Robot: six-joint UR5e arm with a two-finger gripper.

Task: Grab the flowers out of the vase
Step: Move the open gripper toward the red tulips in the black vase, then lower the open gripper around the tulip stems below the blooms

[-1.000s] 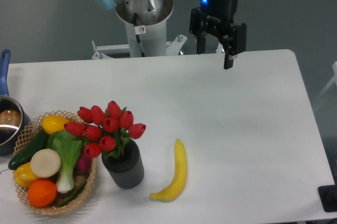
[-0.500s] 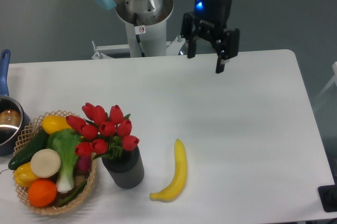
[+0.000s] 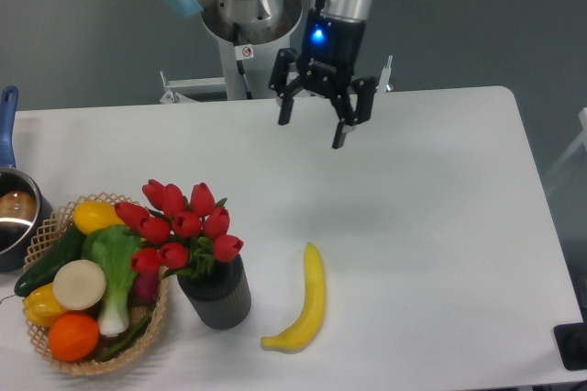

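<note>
Flowers standing in the vase, wicker basket sitting just left of it, banana lying right, pot sitting at far left edge.

Ribbed matt vase, woven wicker basket

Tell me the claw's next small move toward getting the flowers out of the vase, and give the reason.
Probably carry the claw forward and toward the image's left until it hangs above the flowers. It is open and empty, high over the table's far edge, well apart from the tulips, which stand in the vase near the front beside the basket. The stems must sit between its fingers before any grasp.
</note>
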